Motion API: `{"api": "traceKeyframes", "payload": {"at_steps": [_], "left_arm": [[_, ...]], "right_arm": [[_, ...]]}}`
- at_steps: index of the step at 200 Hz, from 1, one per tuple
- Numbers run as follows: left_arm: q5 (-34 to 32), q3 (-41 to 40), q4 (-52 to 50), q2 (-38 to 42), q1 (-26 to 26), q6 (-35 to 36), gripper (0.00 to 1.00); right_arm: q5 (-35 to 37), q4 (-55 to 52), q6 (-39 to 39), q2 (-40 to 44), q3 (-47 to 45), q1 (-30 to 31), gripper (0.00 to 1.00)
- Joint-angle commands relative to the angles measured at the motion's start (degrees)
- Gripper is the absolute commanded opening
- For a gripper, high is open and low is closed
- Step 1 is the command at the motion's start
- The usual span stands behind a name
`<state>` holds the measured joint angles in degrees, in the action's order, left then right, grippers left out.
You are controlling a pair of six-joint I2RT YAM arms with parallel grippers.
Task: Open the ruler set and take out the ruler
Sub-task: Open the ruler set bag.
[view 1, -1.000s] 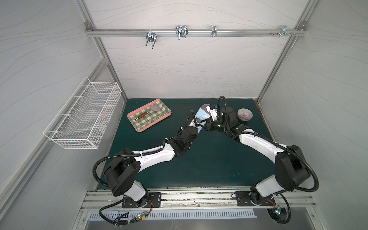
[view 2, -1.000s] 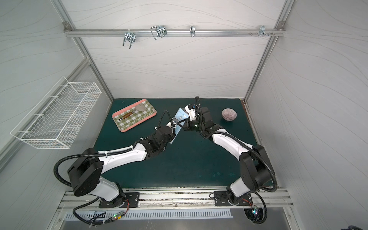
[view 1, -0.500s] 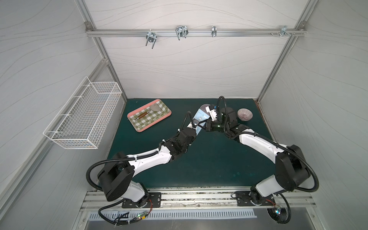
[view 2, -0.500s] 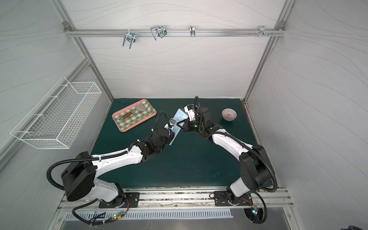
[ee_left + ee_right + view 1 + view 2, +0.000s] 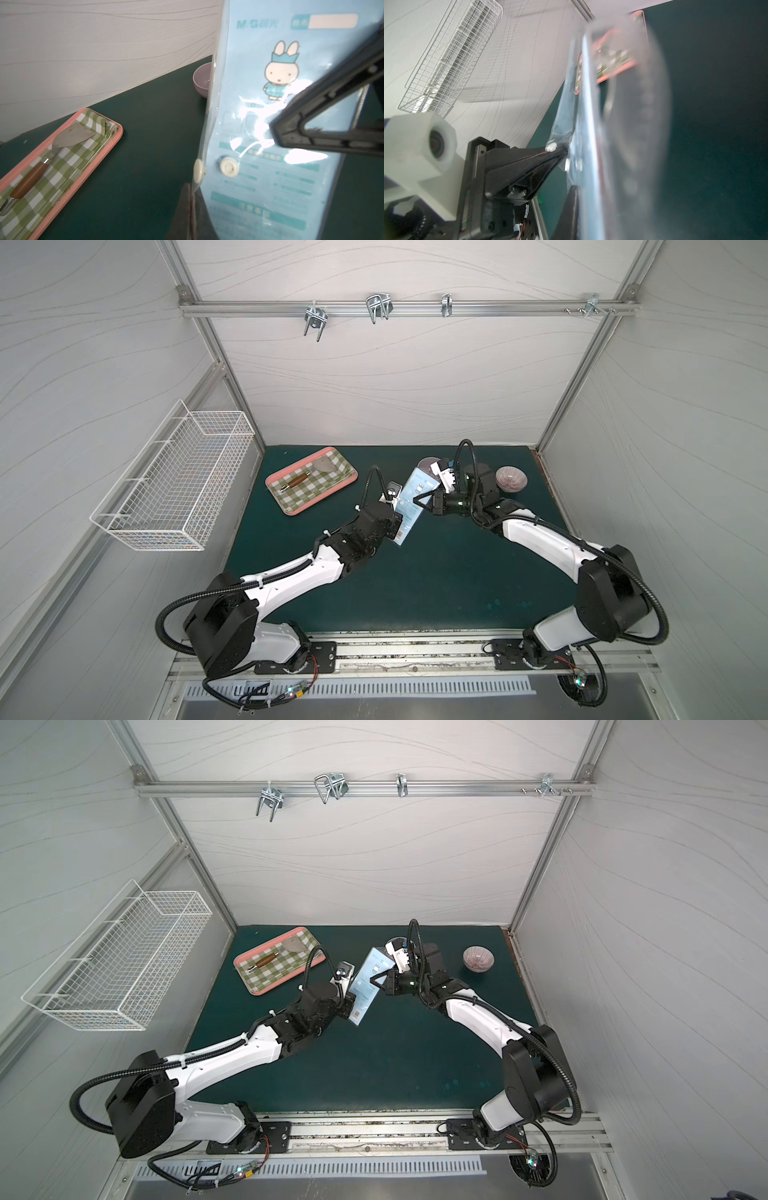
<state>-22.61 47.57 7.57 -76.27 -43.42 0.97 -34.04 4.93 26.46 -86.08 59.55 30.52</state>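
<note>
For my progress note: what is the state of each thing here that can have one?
ruler set: held in the air, snap undone
left gripper: shut on its clear flap
right gripper: shut on the ruler set
bowl: upright
scraper: lying in the tray

The ruler set [image 5: 270, 187] is blue card inside shiny clear plastic. The bench [image 5: 145, 166] is dull, not shiny. The scraper [image 5: 48, 159] has a wooden handle and metal blade.
</note>
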Motion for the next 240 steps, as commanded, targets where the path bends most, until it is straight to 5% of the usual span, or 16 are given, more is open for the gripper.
{"api": "traceKeyframes", "payload": {"at_steps": [1, 61, 98, 146, 240], "left_arm": [[1.94, 0.14, 0.54, 2.35, 1.85, -3.68, 0.0], [7.75, 1.09, -1.7, 2.65, 3.29, -5.91, 0.0], [11.38, 1.47, -2.96, 3.57, 4.52, -8.06, 0.0], [16.11, 2.59, -5.23, 5.23, 6.81, -11.7, 0.0], [26.7, 5.46, -10.69, 5.14, 11.41, -22.19, 0.0]], "right_arm": [[0.94, -2.75, -1.61, 0.67, -0.84, -1.04, 0.0], [-0.26, -2.58, -2.77, -0.31, -0.84, -1.77, 0.0], [0.46, -2.46, -3.07, -1.1, -0.45, -2.4, 0.39], [0.87, -2.03, -2.74, -2.95, 0.15, -2.4, 0.56], [7.64, -6.26, -1.66, 1.46, -1.1, -0.68, 0.57]]}}
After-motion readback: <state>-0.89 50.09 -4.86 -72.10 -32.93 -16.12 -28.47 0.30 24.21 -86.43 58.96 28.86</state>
